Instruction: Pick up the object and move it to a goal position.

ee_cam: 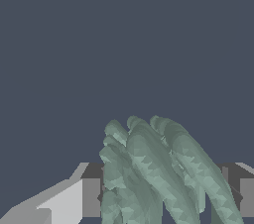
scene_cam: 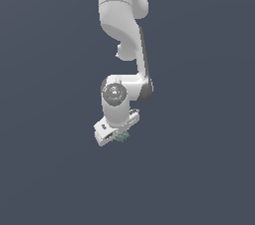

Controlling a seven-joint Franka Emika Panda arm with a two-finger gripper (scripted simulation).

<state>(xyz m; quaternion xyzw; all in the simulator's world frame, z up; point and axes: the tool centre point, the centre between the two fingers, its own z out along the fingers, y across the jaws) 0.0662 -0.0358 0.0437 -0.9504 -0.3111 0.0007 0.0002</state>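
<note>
The object (ee_cam: pixel 158 173) is a pale grey-green lump with a bumpy, faceted, ridged surface. In the wrist view it fills the space between the two fingers (ee_cam: pixel 92 196), which press on it from both sides. In the exterior view only a small green bit of the object (scene_cam: pixel 122 137) shows under the white hand. My gripper (scene_cam: pixel 119 137) hangs from the white arm near the middle of the exterior view, tilted, and is shut on the object.
A flat, dark blue-grey surface (scene_cam: pixel 199 169) fills the background of both views. No other objects, containers or edges show. No goal marker shows in either view.
</note>
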